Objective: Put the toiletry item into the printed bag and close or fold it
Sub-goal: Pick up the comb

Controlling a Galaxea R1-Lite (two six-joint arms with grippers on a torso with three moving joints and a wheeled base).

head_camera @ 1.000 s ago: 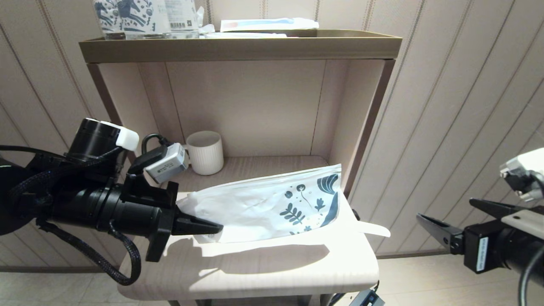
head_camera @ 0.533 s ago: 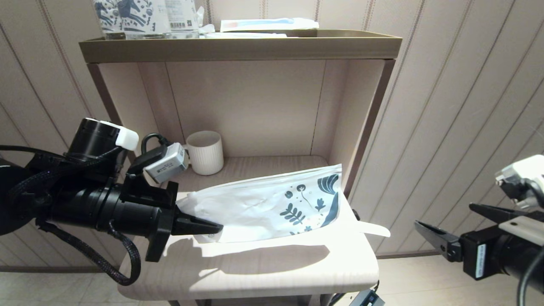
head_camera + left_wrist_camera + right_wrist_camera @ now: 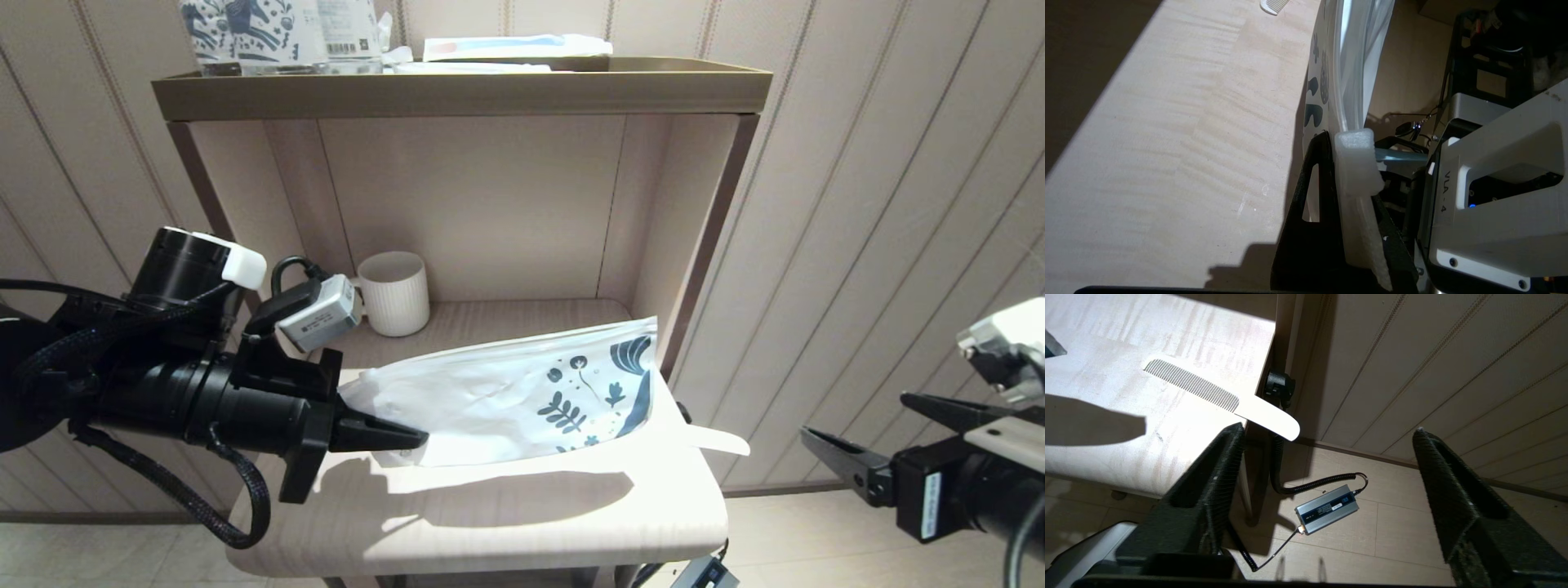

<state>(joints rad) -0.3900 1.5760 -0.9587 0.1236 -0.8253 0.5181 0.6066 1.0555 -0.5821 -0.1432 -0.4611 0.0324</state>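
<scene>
Left gripper pinches the plain end of the printed bag, held above the table. Right wrist view shows the toiletry item is a toothed comb overhanging the table's right edge. Right gripper, fingers spread, hovers well right of it.

Left end effector clamped closed; right end effector spread wide, extended forward.

Strong light from above left falls on the shelf top, blowing its pale wood nearly white and throwing a hard, dark shadow of the bag and left gripper across it. The alcove behind lies in softer, dimmer light. In the left wrist view the near finger is blurred and the surroundings are dark; the right wrist view is sharp on the comb.
</scene>
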